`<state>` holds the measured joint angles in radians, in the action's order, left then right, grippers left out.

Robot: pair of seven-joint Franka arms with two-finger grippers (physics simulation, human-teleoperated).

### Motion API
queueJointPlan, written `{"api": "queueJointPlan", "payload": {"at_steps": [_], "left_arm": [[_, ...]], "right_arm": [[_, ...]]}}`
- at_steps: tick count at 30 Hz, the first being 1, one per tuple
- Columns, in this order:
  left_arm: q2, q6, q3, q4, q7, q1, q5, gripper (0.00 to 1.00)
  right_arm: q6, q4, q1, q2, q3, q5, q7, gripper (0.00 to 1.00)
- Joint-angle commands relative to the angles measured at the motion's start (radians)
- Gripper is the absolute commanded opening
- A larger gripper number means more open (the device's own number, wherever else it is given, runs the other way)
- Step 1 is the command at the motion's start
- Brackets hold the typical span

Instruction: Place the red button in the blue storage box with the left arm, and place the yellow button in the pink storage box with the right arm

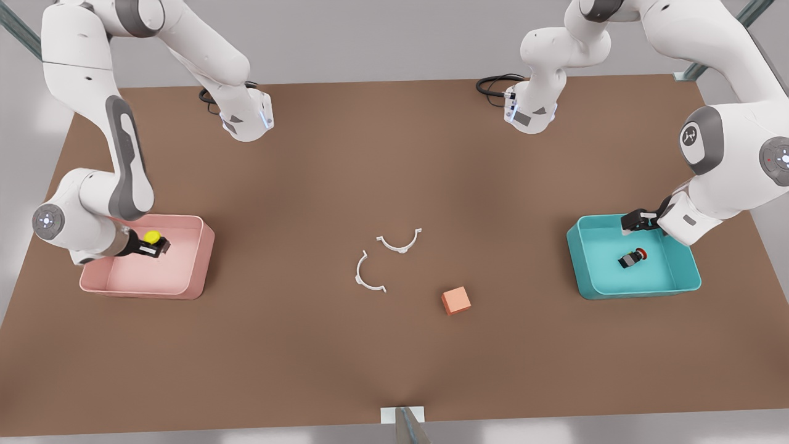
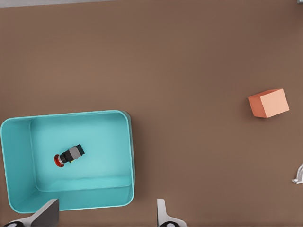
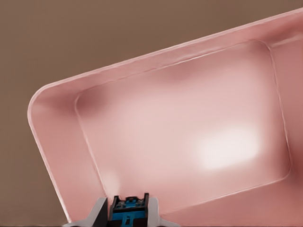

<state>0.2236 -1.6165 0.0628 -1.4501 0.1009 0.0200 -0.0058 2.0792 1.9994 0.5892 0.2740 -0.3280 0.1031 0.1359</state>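
Left end effector spread | red button in blue box | right end effector pinching yellow button over pink box

Left pincer spread — right pincer clamped.

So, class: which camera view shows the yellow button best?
The front view: the yellow button shows its cap, held by the right gripper over the pink storage box. The right wrist view shows its dark base between the fingers.
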Motion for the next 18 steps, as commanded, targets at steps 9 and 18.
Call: {"api": "queueJointPlan", "payload": {"at_steps": [9,18], "left_arm": [[-0.001,0.0,0.0,0.001,0.003,0.0,0.0,1.0],[-0.001,0.001,-0.001,0.002,-0.004,0.009,0.0,1.0]], "right_arm": [[-0.184,-0.059,0.02,0.016,-0.005,0.006,-0.478,1.0],[-0.585,-0.461,0.015,-0.142,-0.345,0.01,-0.067,1.0]]}}
